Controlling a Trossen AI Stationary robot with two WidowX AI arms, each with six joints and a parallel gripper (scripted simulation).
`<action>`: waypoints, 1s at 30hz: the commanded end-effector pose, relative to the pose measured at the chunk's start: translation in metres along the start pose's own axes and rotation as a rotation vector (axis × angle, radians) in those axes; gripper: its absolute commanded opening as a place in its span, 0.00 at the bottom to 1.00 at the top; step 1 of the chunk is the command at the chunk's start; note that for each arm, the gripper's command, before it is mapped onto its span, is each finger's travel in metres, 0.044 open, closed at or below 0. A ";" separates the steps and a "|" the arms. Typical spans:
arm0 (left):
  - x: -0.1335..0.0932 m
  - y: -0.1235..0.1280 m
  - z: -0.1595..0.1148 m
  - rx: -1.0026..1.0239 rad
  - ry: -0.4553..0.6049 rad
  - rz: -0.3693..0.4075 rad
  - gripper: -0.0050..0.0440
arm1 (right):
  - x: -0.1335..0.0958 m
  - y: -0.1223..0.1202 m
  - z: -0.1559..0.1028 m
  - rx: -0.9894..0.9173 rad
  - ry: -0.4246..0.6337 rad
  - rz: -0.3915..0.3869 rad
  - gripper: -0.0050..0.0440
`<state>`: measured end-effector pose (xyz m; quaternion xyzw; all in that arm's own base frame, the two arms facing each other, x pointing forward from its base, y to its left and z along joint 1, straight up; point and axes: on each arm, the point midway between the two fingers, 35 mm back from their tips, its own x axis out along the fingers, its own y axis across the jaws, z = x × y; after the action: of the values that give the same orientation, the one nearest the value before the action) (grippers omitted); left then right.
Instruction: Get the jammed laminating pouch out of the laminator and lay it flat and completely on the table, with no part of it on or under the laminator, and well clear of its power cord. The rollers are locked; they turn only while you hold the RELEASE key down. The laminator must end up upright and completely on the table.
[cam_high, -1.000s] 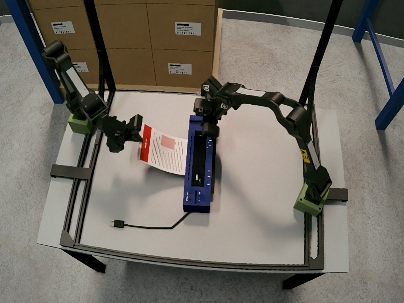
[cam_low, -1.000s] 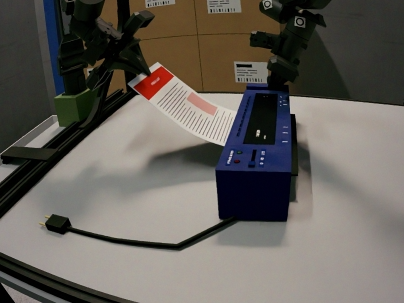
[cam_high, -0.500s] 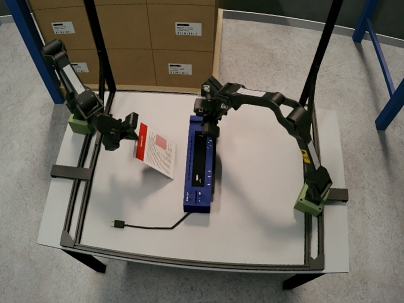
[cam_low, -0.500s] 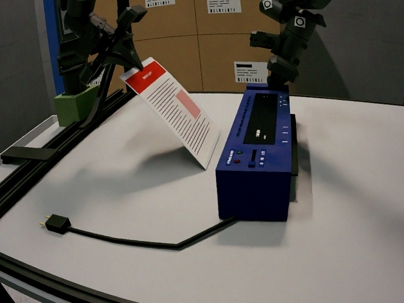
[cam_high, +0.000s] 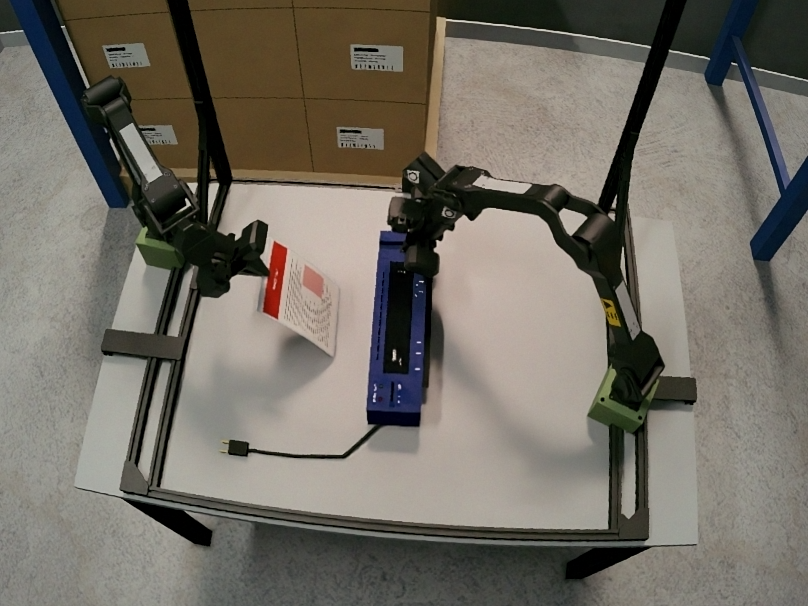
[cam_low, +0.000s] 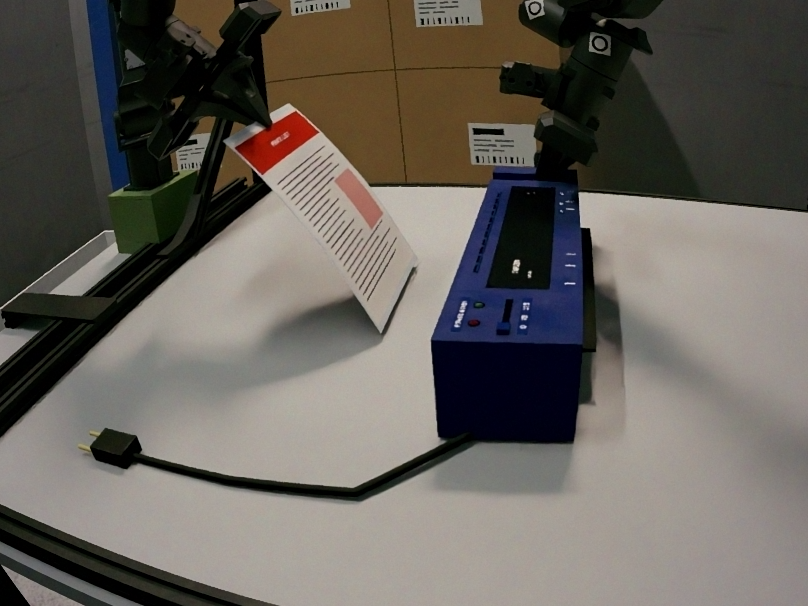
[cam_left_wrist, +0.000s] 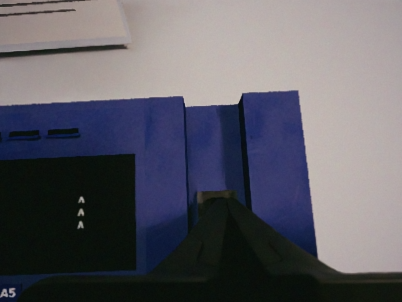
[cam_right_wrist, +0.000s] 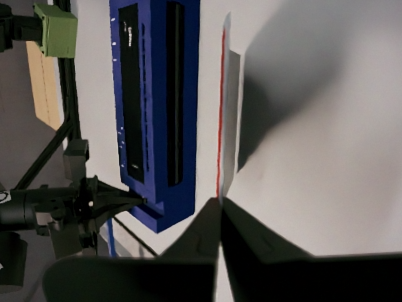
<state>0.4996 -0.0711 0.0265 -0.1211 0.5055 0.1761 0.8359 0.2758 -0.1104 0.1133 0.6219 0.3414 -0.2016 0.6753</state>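
The blue laminator (cam_high: 399, 332) stands upright mid-table; it also shows in the exterior view (cam_low: 522, 293). The laminating pouch (cam_high: 300, 300), white with a red band, is out of the slot. It hangs tilted to the side of the laminator (cam_low: 326, 208), its lower edge at the table, apart from the machine. My right gripper (cam_high: 261, 264) is shut on its red-banded top edge, seen edge-on in the right wrist view (cam_right_wrist: 223, 110). My left gripper (cam_left_wrist: 225, 207) (cam_high: 419, 260) is shut, its tips on the grey RELEASE key (cam_left_wrist: 215, 194) in the recess at the laminator's far end.
The black power cord (cam_high: 306, 453) runs from the laminator's near end to its plug (cam_high: 234, 446) towards the table's front. Black frame rails (cam_high: 156, 365) run along the table edges. Cardboard boxes (cam_high: 261, 78) stand behind the table.
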 end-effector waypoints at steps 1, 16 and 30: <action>0.002 -0.001 -0.004 0.009 0.014 0.000 0.00 | -0.009 0.008 0.002 -0.020 -0.011 0.020 0.00; -0.066 -0.002 -0.025 0.000 -0.006 -0.008 0.00 | -0.005 0.005 0.001 -0.009 -0.006 0.010 0.00; -0.129 -0.001 -0.063 0.009 0.020 -0.001 0.00 | -0.006 0.005 0.001 -0.009 -0.006 0.010 0.00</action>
<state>0.4055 -0.1148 0.0925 -0.1118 0.5239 0.1734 0.8264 0.2732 -0.1098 0.1134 0.6229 0.3449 -0.2015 0.6727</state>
